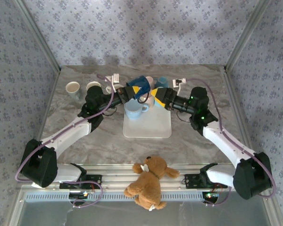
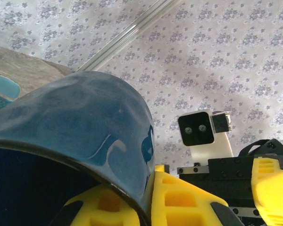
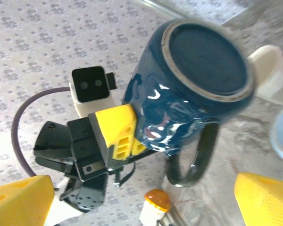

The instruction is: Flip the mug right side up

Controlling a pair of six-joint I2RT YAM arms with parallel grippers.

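Note:
The dark blue mug [image 1: 139, 85] hangs in the air above the back of the table, tipped on its side. My left gripper [image 1: 132, 91] is shut on its rim. In the left wrist view the yellow fingers [image 2: 179, 197] pinch the mug's wall [image 2: 85, 122], one inside and one outside. From the right wrist the mug's base [image 3: 205, 56] faces the camera, its handle [image 3: 198, 160] hangs down, and the left gripper [image 3: 120, 134] clamps the far rim. My right gripper [image 1: 154, 95] stands open just short of the base, with nothing between its fingers [image 3: 19, 200].
A light blue mug [image 1: 135, 109] stands on the white tray [image 1: 148, 128] under the grippers. Two pale cups [image 1: 73, 89] sit back left, pink and teal cups [image 1: 162, 82] behind. An orange-capped bottle [image 3: 156, 201] is below. A teddy bear [image 1: 148, 182] lies at the near edge.

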